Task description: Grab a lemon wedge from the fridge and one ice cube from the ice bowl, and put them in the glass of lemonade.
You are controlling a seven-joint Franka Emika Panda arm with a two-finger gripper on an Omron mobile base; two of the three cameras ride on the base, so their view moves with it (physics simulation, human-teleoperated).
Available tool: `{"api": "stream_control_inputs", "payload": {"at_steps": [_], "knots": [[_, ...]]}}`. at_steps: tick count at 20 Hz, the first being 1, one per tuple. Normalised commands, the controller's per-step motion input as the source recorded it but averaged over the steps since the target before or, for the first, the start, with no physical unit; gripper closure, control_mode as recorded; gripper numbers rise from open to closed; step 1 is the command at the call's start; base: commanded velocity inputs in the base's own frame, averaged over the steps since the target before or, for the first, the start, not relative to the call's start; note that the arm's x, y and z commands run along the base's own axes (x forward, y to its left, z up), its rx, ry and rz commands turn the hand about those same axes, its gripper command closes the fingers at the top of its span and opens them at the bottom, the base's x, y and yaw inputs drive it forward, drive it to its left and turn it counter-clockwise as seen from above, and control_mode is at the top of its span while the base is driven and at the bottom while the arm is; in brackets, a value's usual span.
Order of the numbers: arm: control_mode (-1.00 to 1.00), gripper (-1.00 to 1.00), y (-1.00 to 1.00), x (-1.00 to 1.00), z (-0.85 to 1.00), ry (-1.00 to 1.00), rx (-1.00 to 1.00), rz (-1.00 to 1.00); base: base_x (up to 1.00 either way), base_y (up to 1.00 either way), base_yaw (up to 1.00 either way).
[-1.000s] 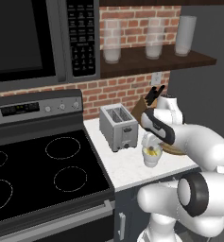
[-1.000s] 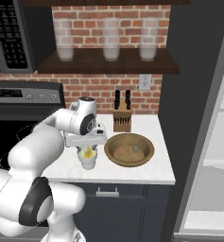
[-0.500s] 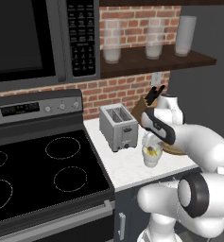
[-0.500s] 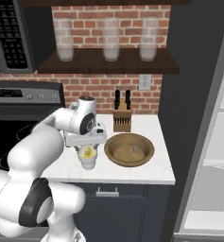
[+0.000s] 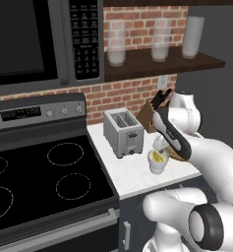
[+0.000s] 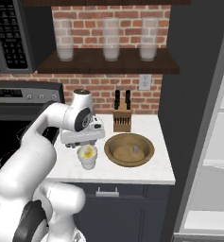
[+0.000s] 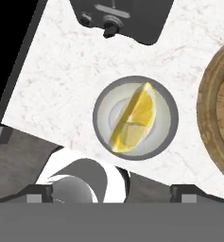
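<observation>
Claw (image 7: 111, 191) is hanging with jaws spread apart, gripping nothing, directly above the small whitish cup of pale lemonade (image 7: 135, 118) — bright yellow lemon wedge (image 7: 134, 117) is already lying inside. Wide brown wooden bowl (image 6: 129, 149) is sitting just beside on the white surface (image 6: 151, 172).

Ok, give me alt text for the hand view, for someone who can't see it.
Seen from straight above, a lemon wedge lies in the glass of lemonade on a white marble counter. The toaster sits beyond it, the wooden ice bowl beside it.
</observation>
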Motion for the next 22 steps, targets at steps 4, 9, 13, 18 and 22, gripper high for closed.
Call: {"api": "stream_control_inputs", "payload": {"at_steps": [4, 9, 13, 18, 22], "knots": [[-1.0, -1.0, 0.0, -0.94, 0.0, -0.11, 0.01, 0.01, 0.0, 0.0, 0.0], [-1.0, -1.0, 0.12, -0.82, 0.11, -0.15, 0.0, 0.0, 0.0, 0.0, 0.0], [-1.0, -1.0, 0.04, -0.36, 0.43, 0.0, 0.04, -0.09, 0.0, 0.0, 0.0], [-1.0, -1.0, 0.03, -0.2, 0.35, 0.02, 0.02, -0.14, 0.0, 0.0, 0.0], [-1.0, -1.0, 0.06, 0.01, 0.32, 0.01, 0.0, -0.14, 0.0, 0.0, 0.0]]}}
